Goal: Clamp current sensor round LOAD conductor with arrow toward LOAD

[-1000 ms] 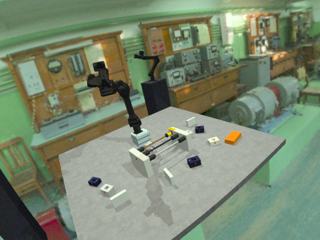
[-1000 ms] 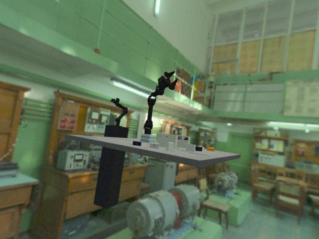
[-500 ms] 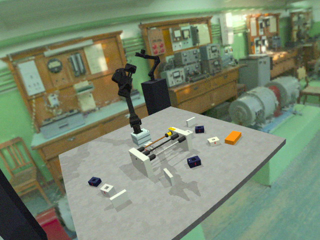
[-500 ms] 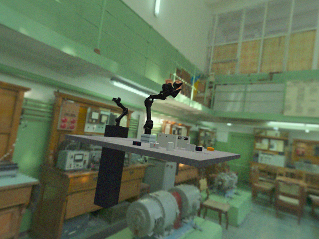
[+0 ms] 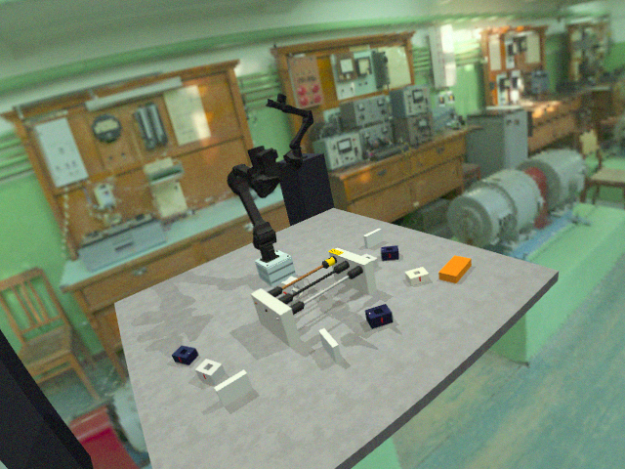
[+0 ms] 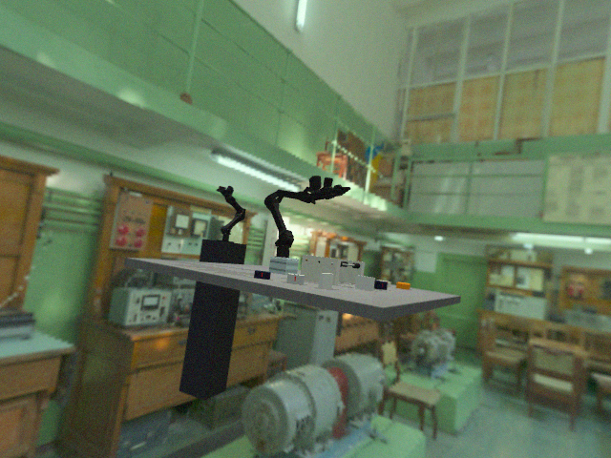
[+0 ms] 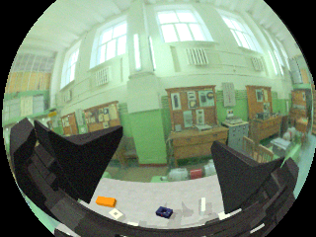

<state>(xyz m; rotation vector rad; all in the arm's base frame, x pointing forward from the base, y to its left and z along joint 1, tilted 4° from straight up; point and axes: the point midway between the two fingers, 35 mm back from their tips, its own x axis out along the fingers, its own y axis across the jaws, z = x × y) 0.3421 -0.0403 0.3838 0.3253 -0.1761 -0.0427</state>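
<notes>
My gripper point(image 6: 342, 189) point(image 7: 170, 139) is open and empty, held level high above the table. The rack point(image 5: 291, 330) point(image 6: 315, 269) carries three conductors: a copper one point(image 5: 308, 275) with a yellow collar, a black one point(image 5: 315, 282) and a pale one point(image 5: 325, 291). A yellow label point(image 5: 335, 251) sits on its far end plate; its text is too small to read. Navy sensor-like blocks point(image 5: 378, 316) point(image 6: 381, 284) point(image 7: 164, 212) and white ones point(image 5: 417, 276) point(image 7: 116, 213) with red marks stand about the table. Another white piece shows partly behind the copper conductor. I cannot tell which is the open sensor.
An orange block point(image 5: 455, 269) point(image 6: 403, 285) point(image 7: 106, 201) lies on the right. Upright white plates point(image 5: 329, 344) point(image 5: 232, 387) point(image 5: 373, 236) stand around the rack. A navy block point(image 5: 185, 355) and a white block point(image 5: 210, 369) are at the left. A second arm stands on a dark pedestal point(image 5: 307, 187) behind.
</notes>
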